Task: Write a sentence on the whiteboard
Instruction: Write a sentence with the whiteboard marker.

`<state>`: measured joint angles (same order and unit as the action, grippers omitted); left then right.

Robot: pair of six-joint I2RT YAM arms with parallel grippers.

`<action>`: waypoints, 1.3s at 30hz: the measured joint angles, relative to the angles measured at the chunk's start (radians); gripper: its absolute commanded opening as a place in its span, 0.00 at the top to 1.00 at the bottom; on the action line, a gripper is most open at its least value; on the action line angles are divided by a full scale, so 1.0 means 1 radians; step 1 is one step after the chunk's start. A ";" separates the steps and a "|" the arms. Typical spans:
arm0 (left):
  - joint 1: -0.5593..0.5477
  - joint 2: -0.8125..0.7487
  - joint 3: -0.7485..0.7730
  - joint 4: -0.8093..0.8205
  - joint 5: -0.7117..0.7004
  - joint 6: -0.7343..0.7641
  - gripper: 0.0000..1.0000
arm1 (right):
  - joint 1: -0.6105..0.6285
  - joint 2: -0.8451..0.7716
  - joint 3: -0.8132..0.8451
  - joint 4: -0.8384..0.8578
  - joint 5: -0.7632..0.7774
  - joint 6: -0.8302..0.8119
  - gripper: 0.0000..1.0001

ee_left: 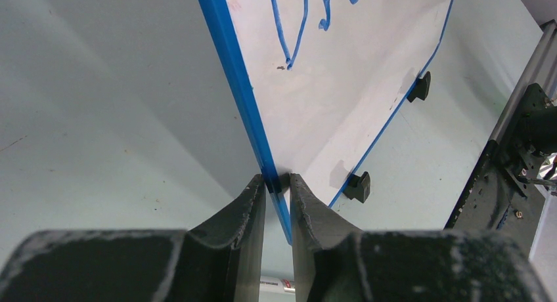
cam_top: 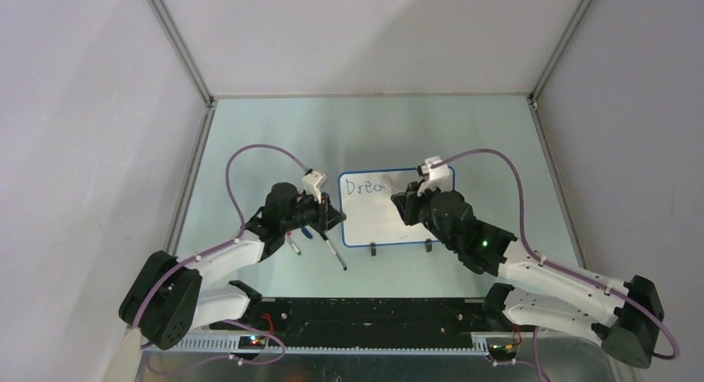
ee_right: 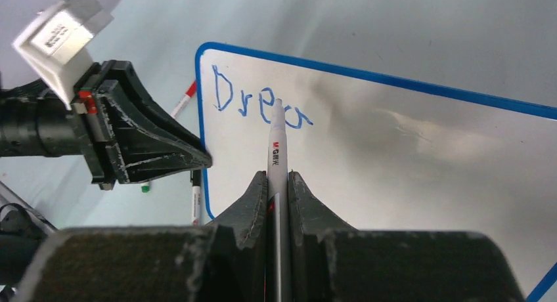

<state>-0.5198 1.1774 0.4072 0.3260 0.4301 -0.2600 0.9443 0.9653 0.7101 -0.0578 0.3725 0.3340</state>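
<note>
The whiteboard (cam_top: 378,224) lies mid-table, white with a thin blue rim (ee_left: 240,85) and two black clip feet (ee_left: 358,186) on its near edge. Of the sentence, the blue letters "Drea" (ee_right: 259,105) stand at the board's top left. My left gripper (ee_left: 277,182) is shut on the board's left rim near the front corner. My right gripper (ee_right: 279,176) is shut on a white marker (ee_right: 278,144). The marker's tip rests at the "a". In the top view the right gripper (cam_top: 407,201) hangs over the board's upper middle and hides what follows the letters.
Three loose markers (cam_top: 336,254) (cam_top: 293,246) lie on the table just left of the board, below the left gripper (cam_top: 334,218). A black rail (cam_top: 357,311) runs along the near edge. Metal frame posts (cam_top: 178,41) and grey walls close in the table.
</note>
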 measured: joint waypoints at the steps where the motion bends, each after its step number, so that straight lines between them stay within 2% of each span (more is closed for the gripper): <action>1: 0.000 0.000 0.000 0.000 0.000 0.000 0.76 | 0.007 -0.025 -0.025 0.033 0.004 -0.007 1.00; 6: 0.000 -0.001 0.000 0.000 0.000 0.000 0.76 | 0.011 -0.075 -0.108 0.115 0.026 -0.039 1.00; 13: 0.000 -0.010 0.000 0.000 0.000 0.000 0.76 | 0.010 -0.073 -0.116 0.136 0.034 -0.051 1.00; 23: 0.000 -0.011 0.000 0.000 0.000 0.001 0.76 | -0.011 -0.041 -0.033 -0.021 -0.007 -0.051 1.00; 29: 0.000 -0.011 0.000 0.000 0.000 0.002 0.75 | -0.073 -0.038 0.051 -0.159 -0.087 -0.072 1.00; 34: 0.000 -0.012 0.000 0.000 0.000 0.007 0.76 | -0.166 -0.005 0.078 -0.145 -0.178 -0.049 1.00; 39: 0.000 -0.014 0.000 0.001 0.000 0.008 0.75 | -0.154 0.017 0.078 -0.131 -0.185 -0.043 1.00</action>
<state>-0.5198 1.1637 0.4068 0.3267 0.4305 -0.2523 0.7898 0.9825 0.7883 -0.1890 0.1871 0.2913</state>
